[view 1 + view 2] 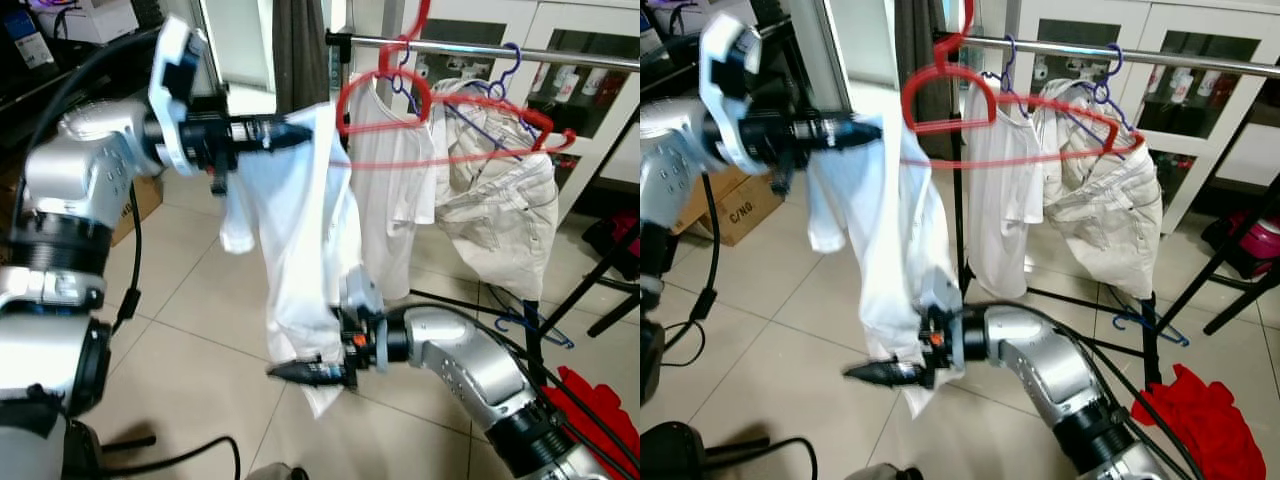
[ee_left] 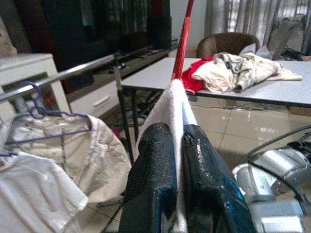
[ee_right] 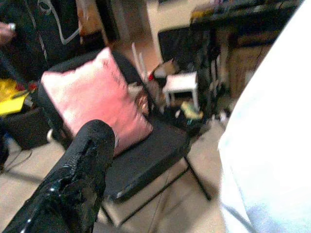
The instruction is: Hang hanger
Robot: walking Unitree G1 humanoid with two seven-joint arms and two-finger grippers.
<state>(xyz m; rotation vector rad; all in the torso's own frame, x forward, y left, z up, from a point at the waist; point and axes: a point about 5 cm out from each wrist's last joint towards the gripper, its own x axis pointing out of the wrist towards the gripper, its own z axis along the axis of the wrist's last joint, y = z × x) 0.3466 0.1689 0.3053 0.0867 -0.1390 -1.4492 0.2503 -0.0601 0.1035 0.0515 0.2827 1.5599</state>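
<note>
The left gripper (image 1: 300,130), raised at shoulder height, has its two glossy black fingers (image 2: 155,184) pressed together on a fold of the soft white shirt (image 1: 300,250) draped over a thin red hanger (image 1: 400,110); the hanger's hook rises beside the shiny metal rail (image 1: 520,50) and cannot be told to rest on it. The shirt hangs limp and creased down to the right gripper (image 1: 300,372), low near the hem; whether its fingers pinch the cloth cannot be told. On the rail hang a white T-shirt (image 1: 395,190) and crumpled beige trousers (image 1: 500,220) on blue wire hangers (image 1: 505,75). Open tiled floor (image 1: 190,300) lies below. A cardboard box (image 1: 735,210) reads "C/NO"
</note>
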